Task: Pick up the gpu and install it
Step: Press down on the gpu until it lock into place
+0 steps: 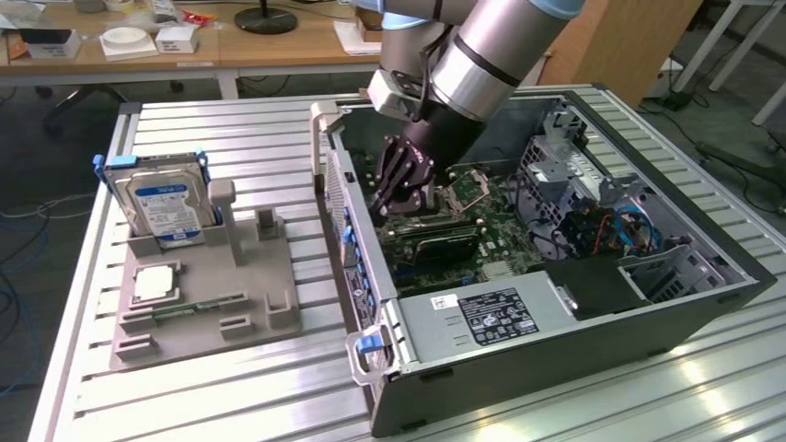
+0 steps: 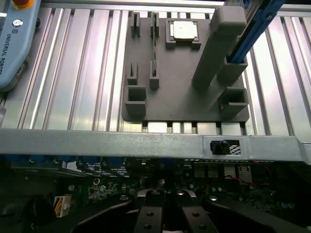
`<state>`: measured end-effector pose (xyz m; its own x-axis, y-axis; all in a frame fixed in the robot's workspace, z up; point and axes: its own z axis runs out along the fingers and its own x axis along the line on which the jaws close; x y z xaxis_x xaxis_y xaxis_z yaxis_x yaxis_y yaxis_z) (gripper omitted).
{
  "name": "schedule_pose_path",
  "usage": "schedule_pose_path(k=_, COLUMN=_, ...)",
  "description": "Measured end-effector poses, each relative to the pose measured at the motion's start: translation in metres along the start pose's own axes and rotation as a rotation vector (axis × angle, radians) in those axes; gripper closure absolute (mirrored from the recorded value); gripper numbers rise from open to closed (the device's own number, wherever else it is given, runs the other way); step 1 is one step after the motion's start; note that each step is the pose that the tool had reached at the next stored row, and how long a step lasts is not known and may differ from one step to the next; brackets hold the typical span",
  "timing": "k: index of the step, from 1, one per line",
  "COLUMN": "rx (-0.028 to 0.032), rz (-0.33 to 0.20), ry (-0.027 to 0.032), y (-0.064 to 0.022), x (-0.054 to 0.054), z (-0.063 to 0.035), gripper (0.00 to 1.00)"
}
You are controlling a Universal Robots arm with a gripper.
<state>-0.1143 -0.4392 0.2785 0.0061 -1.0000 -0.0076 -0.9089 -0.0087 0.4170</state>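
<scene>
While the open computer case [image 1: 553, 276] is lying on its side on the slatted metal desk [image 1: 184, 387], the hand [image 1: 406, 180] is being held low inside it, over the motherboard [image 1: 473, 244] and near the wall facing the grey fixture tray [image 1: 202, 304]. Its fingers [image 2: 167, 213] are being pressed together, with nothing seen between them. The gpu [image 1: 430, 247] is being shown as a dark flat card lying on the board just beneath the hand, apparently seated in a slot, though the shadow there is making this hard to judge. A silver hard drive [image 1: 166, 204] is being kept upright in the tray, and a small square chip [image 2: 184, 30] is being held in one of its recesses.
</scene>
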Motion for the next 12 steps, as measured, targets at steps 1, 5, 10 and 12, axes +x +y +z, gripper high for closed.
schedule_pose_path(k=1, rx=0.0000, rz=0.000, ry=0.0000, y=0.0000, x=0.0001, z=0.0001, gripper=0.90)
schedule_pose_path(k=5, rx=-0.0012, rz=0.000, ry=0.0002, y=-0.0006, x=0.0004, z=0.0006, gripper=0.90)
schedule_pose_path(k=10, rx=-0.0037, rz=0.000, ry=0.0002, y=-0.0059, x=0.0005, z=-0.0010, gripper=0.90)
schedule_pose_path(k=12, rx=-0.0054, rz=0.000, ry=0.0000, y=-0.0091, x=0.0005, z=-0.0024, gripper=0.90)
